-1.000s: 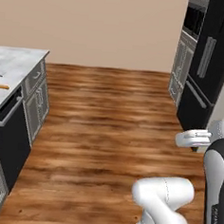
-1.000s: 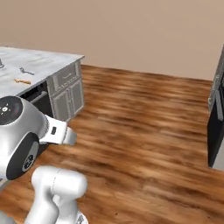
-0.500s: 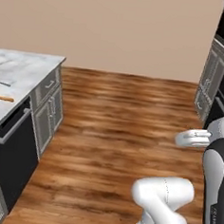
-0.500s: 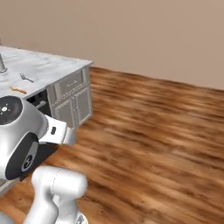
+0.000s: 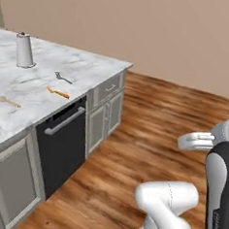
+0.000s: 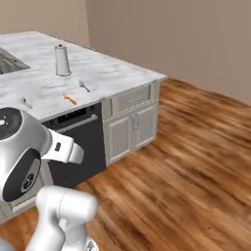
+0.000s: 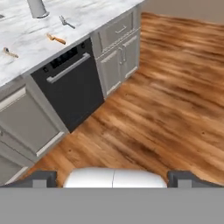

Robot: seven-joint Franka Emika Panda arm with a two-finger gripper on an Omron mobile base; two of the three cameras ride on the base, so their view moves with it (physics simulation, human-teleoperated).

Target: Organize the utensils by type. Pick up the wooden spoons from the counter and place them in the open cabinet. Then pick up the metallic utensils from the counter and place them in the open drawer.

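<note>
Left base view: white marble counter (image 5: 86, 68) at left, above grey units and a black dishwasher (image 5: 60, 146). On the slab, a grey canister (image 5: 24, 50) at the back; nearer, a grey fork (image 5: 64, 77), an orange utensil (image 5: 57, 92) just in front of it, and a tan spoon (image 5: 8, 101) further left, all well apart. Wood floor (image 5: 149, 129) at right.

Right base view: same counter (image 6: 112, 73) at left, with canister (image 6: 62, 61), grey fork (image 6: 84, 86), orange utensil (image 6: 69, 99) and a small utensil (image 6: 25, 102) near the edge.

Hand view: gripper (image 7: 113, 177) low over the floor (image 7: 166, 100), fingers (image 7: 39, 178) spread wide, holding nothing. Counter (image 7: 87, 17) at upper left with fork (image 7: 66, 22), orange utensil (image 7: 57, 39) and spoon (image 7: 9, 53).
</note>
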